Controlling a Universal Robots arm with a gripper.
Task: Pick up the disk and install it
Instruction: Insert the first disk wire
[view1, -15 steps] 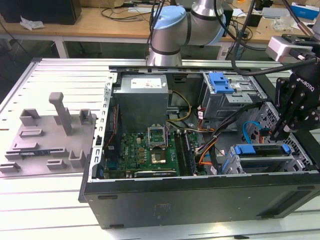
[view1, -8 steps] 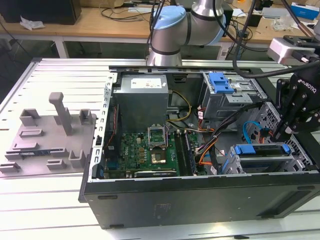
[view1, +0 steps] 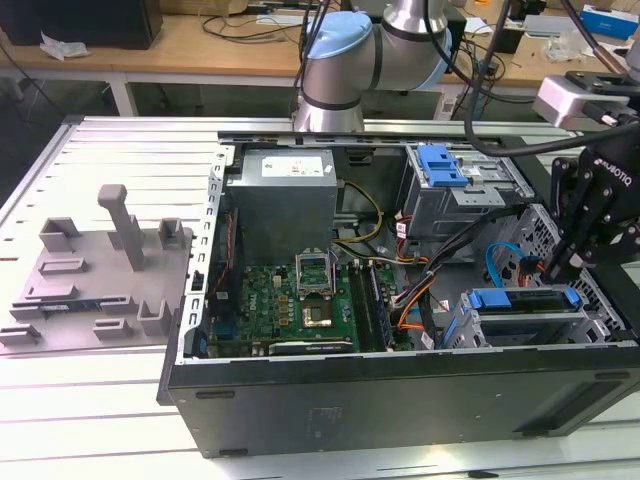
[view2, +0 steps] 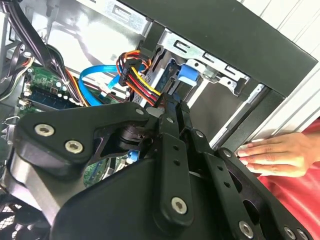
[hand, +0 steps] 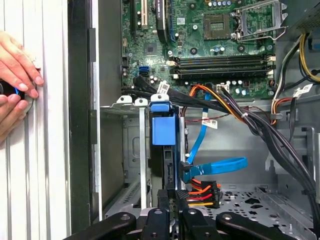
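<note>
Disk: dull silver metal there, with a smooth bright blue plastic frame along the edge.
Gripper: matt black links, and shiny steel screw heads catching the light.
Case: outer wall matt black; inside, bare grey sheet metal, perforated in places.
Motherboard: green board with a slight gloss.
Power supply: plain grey metal, white paper sticker.
Flat cable: glossy blue plastic.
Table: ribbed pale metal, satin sheen.
Fixture: matt grey plastic.
Bench: light wood.
Cloth: red, soft-looking.
</note>
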